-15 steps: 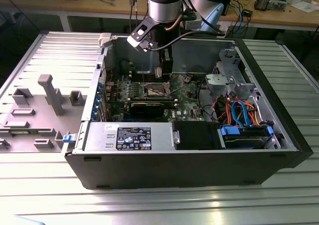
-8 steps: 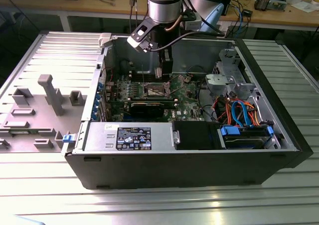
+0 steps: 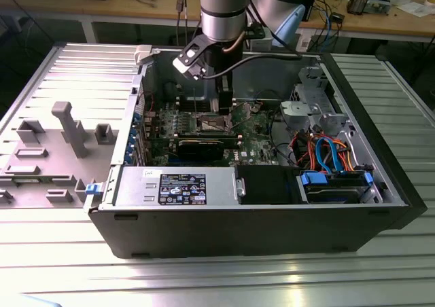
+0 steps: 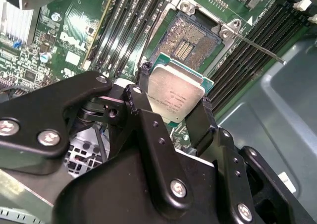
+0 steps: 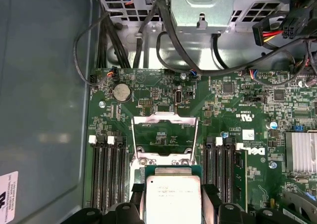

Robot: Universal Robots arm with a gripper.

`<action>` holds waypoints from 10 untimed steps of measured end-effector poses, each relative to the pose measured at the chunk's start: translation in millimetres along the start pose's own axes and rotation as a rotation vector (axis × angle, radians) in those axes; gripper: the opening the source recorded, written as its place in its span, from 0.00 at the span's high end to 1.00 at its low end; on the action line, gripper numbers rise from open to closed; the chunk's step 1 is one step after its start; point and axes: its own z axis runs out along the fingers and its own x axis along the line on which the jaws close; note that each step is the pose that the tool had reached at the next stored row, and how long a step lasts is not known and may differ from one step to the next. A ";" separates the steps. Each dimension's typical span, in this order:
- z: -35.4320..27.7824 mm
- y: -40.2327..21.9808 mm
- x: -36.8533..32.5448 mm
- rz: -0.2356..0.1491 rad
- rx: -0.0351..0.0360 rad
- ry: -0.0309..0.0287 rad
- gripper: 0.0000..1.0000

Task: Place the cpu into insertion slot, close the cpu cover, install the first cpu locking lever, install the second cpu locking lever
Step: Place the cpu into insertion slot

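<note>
cpu (image 4: 176, 97) is pinched in the gripper (image 4: 173, 99), one black finger (image 4: 200, 122) on each of two opposite edges. It has a silvery-grey square lid and a thin green rim; the fine dark print on the lid is too small to make out. It hangs off the board, close over the near edge of the insertion slot (image 4: 190, 39), not seated. The slot's contact field is bare, with a silvery frame around it.

cpu cover (image 5: 148, 119) is flipped open, and green board shows through its window. One thin locking lever (image 4: 257, 48) sticks out free from the socket corner, across the memory slots (image 5: 106, 174), which run in black rows on both sides of the socket.

motherboard (image 5: 237, 100) carries white silkscreen lettering and a small white sticker. A coin cell (image 5: 121, 91) and a finned heatsink (image 5: 301, 152) also sit on it.

In the exterior view the arm (image 3: 221, 8) drops into the open computer case (image 3: 272, 219), which lies on a ribbed metal table (image 3: 204, 280). The power supply (image 3: 136, 185) wears a black label with pale print. A grey fixture tray (image 3: 41, 157) sits at the exterior view's left.
</note>
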 end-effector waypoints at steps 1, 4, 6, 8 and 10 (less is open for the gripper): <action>0.6 -0.1 0.0 0.000 0.0008 0.0000 0.45; 1.0 -0.1 0.0 0.000 0.0012 -0.0001 0.45; 1.1 -0.1 0.0 0.000 0.0012 0.0000 0.45; 1.2 -0.1 0.0 0.000 0.0012 0.0000 0.45; 1.3 -0.1 0.0 0.000 0.0012 0.0000 0.45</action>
